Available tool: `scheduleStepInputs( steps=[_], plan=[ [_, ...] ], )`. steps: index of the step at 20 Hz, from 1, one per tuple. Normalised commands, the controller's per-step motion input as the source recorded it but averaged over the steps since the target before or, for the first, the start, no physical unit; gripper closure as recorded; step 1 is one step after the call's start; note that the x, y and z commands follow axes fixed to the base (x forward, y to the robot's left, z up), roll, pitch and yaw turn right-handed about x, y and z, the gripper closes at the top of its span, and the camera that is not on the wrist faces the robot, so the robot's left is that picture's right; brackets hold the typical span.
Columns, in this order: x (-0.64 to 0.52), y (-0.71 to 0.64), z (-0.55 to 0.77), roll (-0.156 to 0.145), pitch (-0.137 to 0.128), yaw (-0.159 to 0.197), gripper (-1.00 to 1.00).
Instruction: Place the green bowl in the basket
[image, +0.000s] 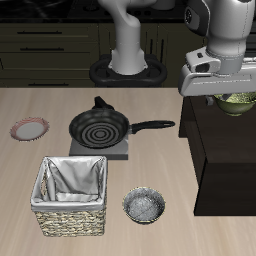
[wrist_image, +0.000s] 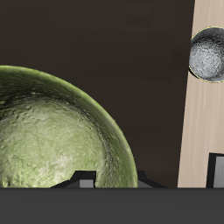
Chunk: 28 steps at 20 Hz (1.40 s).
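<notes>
The green bowl (image: 239, 102) hangs in the air under my gripper (image: 229, 94), which is shut on its rim, above the dark raised unit (image: 220, 150) beside the wooden table. In the wrist view the green bowl (wrist_image: 52, 131) fills much of the picture, its speckled yellowish-green inside facing the camera, with a fingertip (wrist_image: 85, 179) at its rim. The basket (image: 45, 192), woven tan with a pale cloth lining, stands near the table's front edge, far across the table from the bowl.
A grey metallic bowl (image: 145, 205) (wrist_image: 210, 54) sits beside the basket near the front edge. A black frying pan (image: 100, 127) rests on a small stove plate mid-table, handle pointing toward the dark unit. A pink-rimmed plate (image: 29, 129) lies at the far side.
</notes>
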Motion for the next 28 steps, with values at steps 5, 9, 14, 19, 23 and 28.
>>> scheduleStepInputs(
  steps=[5, 9, 14, 19, 23, 28],
  plan=[
    [-0.07, -0.05, 0.13, 0.025, -0.028, -0.02, 1.0],
    [-0.15, -0.11, 0.18, 0.033, -0.037, 0.004, 1.0],
    [-0.11, -0.16, 0.13, 0.003, -0.046, 0.019, 1.0],
    [-0.01, -0.49, 0.18, -0.026, -0.033, 0.009, 1.0],
    [0.04, -0.68, 0.19, -0.04, -0.024, 0.035, 1.0],
    [0.05, -0.62, 0.16, -0.04, -0.014, -0.024, 1.0]
  ],
)
